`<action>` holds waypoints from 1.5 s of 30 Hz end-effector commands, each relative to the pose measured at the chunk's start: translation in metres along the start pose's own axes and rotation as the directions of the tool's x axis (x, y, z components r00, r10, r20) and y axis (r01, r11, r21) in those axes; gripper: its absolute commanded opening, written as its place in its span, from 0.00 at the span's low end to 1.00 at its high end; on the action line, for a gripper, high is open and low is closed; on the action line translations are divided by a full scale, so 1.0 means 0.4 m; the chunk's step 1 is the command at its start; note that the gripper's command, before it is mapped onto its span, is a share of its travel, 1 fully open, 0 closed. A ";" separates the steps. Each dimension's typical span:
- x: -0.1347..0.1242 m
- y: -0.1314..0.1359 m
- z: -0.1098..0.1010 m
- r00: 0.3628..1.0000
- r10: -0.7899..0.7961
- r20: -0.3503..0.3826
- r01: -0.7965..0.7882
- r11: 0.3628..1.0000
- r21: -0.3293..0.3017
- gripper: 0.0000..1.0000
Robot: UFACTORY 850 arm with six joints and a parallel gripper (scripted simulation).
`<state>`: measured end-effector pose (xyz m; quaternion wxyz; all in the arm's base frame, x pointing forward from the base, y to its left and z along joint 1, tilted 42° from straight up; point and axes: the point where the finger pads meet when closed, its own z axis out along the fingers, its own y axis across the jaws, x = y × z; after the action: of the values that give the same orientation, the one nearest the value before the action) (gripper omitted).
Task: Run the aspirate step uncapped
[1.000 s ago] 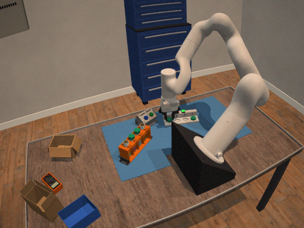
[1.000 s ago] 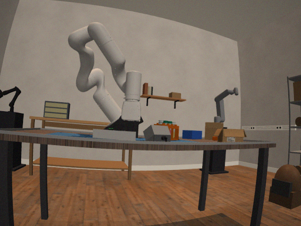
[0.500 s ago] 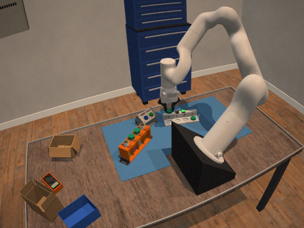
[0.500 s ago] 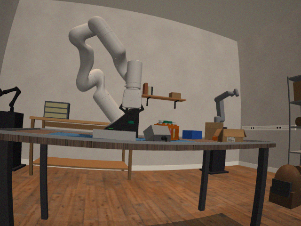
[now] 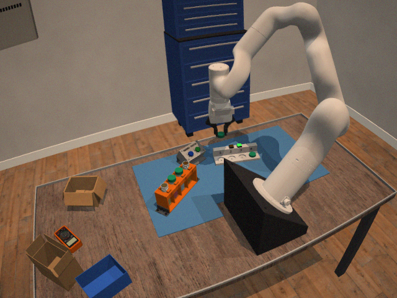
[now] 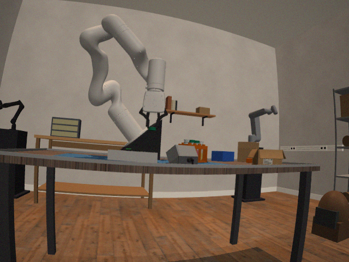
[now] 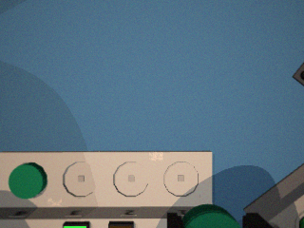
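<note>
My gripper (image 5: 220, 131) (image 6: 152, 126) is shut on a green cap (image 5: 220, 135) (image 6: 152, 128) (image 7: 209, 218) and holds it in the air above the left end of the grey cap tray (image 5: 221, 149) (image 7: 104, 159). One more green cap (image 5: 252, 154) (image 7: 27, 180) lies in the end nest at the tray's right; the other three nests are empty. The tray's green lamp (image 5: 239, 145) (image 7: 75, 224) is lit; the amber lamp (image 5: 231, 146) is dark. The orange tube rack (image 5: 179, 189) (image 6: 202, 152) has both end tubes (image 5: 164, 187) (image 5: 185, 164) open and both middle tubes capped in green.
The grey key housing (image 5: 185, 158) (image 6: 180, 154) with the blue key (image 5: 190, 153) and the green key (image 5: 197, 149) stands left of the tray on the blue mat (image 5: 205, 192) (image 7: 142, 71). The black arm pedestal (image 5: 256, 208) is in front. Cardboard boxes, a meter and a blue bin lie far left.
</note>
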<state>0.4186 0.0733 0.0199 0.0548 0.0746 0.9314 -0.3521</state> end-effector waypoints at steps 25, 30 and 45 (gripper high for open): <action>0.310 0.338 -0.004 0.983 0.182 0.000 -0.182 0.983 0.000 0.00; 0.367 0.399 -0.004 0.983 0.182 0.000 -0.182 0.983 0.000 0.00; 0.550 0.599 -0.005 0.983 0.182 -0.001 -0.182 0.983 -0.001 0.00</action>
<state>0.2535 0.2605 -0.1571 0.0869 0.1588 0.9210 -0.3450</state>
